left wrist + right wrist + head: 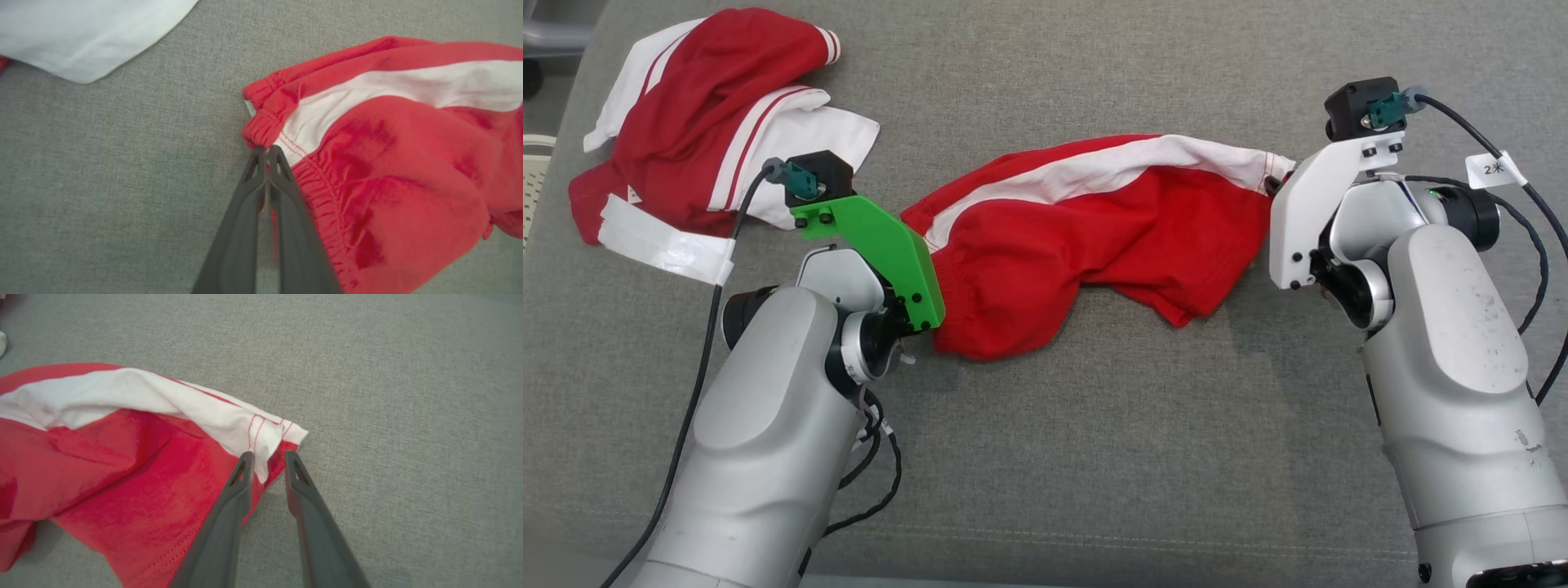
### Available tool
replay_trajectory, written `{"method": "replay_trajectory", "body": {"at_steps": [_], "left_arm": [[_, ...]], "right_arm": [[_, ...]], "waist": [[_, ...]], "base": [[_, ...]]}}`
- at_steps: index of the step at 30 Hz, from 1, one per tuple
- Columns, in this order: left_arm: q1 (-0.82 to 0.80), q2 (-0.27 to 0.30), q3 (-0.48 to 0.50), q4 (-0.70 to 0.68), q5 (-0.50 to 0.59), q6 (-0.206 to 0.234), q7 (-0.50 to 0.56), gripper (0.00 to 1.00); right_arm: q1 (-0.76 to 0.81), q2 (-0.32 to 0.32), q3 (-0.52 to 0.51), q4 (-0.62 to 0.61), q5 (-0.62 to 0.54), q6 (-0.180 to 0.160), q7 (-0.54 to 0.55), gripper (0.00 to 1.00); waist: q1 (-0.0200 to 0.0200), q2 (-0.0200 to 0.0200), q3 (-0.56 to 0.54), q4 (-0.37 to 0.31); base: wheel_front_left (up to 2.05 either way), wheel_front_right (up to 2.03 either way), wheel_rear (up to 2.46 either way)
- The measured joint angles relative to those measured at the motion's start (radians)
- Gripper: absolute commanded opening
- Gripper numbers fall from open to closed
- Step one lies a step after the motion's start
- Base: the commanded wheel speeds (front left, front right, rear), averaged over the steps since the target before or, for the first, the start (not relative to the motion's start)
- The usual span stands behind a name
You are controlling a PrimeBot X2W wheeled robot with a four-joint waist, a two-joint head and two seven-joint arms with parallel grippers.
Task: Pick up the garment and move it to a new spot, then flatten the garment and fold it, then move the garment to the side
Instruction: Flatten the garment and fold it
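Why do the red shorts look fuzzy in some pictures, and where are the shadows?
Head view: sharp, evenly lit, a soft shadow on the grey fabric below the red shorts. Left wrist view: soft close-up, dark fingers blurry, white cloth washed out. Right wrist view: slightly soft too, a dark shadow under the shorts at lower left.

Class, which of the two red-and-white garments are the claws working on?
The middle garment, lying between the left claw and right claw; the other garment sits bunched at the far left, untouched.
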Motion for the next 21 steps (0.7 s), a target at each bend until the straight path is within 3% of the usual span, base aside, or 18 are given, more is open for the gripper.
{"method": "replay_trajectory", "body": {"at_steps": [3,10,21], "left_arm": [[-0.001,-0.001,0.001,0.002,-0.002,-0.001,-0.007,0.00],[-0.005,-0.002,0.006,0.010,-0.005,-0.001,-0.038,0.00],[-0.117,-0.006,0.069,-0.042,-0.005,-0.035,-0.245,0.00]], "right_arm": [[-0.004,0.001,0.004,0.017,0.000,0.000,-0.009,0.00],[-0.018,0.001,0.010,0.043,0.001,0.000,-0.035,0.00],[-0.113,-0.006,0.003,-0.009,0.084,0.000,-0.128,0.00]], "waist": [[0.0000,0.0000,0.002,0.004],[0.0000,0.0000,-0.001,0.007],[0.0000,0.0000,0.000,-0.022]], "base": [[0.00,0.00,0.00],[0.00,0.00,0.00],[0.00,0.00,0.00]]}}
